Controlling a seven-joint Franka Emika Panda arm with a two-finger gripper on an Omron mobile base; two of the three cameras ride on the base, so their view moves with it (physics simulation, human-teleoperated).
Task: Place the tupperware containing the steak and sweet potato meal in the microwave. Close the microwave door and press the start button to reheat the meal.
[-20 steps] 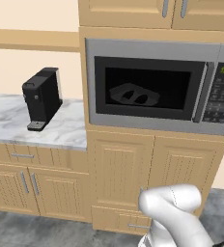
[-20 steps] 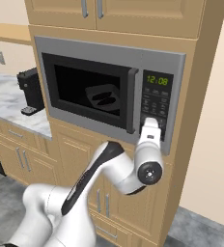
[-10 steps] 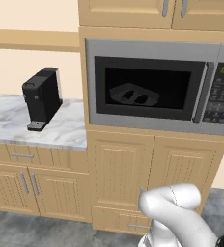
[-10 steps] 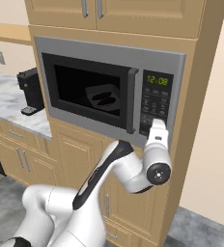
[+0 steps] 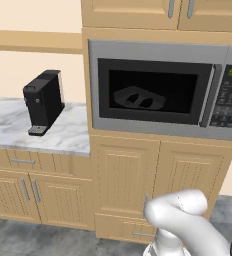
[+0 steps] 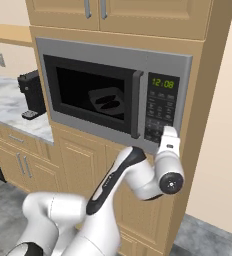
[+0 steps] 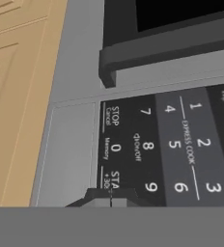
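Presently catalogued, item by item.

Microwave [image 6: 113, 95]: silver-grey box set into the wooden cabinet column, above two lower cabinet doors [image 5: 158, 185]. Green clock digits lit on the black keypad panel [image 6: 160, 110].

Microwave door [image 5: 153, 92]: shut flush against the oven front; dark vertical bar handle [image 6: 136, 104] at its right edge, just beside the keypad.

Tupperware [image 6: 108, 97]: seen through the dark glass, inside the cavity, pale tray with two dark oval shapes in it (the steak and the sweet potato cannot be told apart through the window).

Gripper [image 7: 110, 198]: at the lower edge of the keypad, the white hand [image 6: 168, 150] pointing up at the panel's bottom rows. In the hand view the two dark tips sit together with only a hairline seam between them, clenched on nothing, pressed up at the key lettered "STA +30" [image 7: 115, 179], beside the 9 and below the 0. Contact with the key itself cannot be made out.

Coffee machine [image 5: 43, 100]: small, black, upright on the marble counter [image 5: 63, 135], well apart to the left of the oven.
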